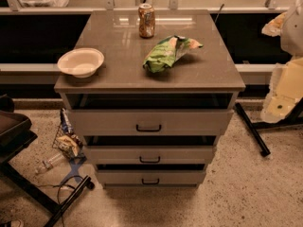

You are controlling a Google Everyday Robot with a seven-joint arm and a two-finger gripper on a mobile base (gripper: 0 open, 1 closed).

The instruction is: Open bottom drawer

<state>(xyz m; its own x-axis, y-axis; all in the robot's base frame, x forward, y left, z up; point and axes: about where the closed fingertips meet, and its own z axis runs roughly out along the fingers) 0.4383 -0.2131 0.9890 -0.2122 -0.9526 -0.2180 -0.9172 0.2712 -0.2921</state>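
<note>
Bottom drawer (150, 177) interior hidden; pincer seemingly beyond right edge.

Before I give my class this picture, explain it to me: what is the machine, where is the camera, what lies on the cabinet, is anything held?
There is one picture, looking down at the front of a cabinet; where the camera sits is unknown. The machine is a mobile robot with one arm. Its pale gripper is at the right edge, apart from the cabinet, with nothing visibly held. On top lie a bowl, a can and a bag. The bottom drawer is its job.
</note>
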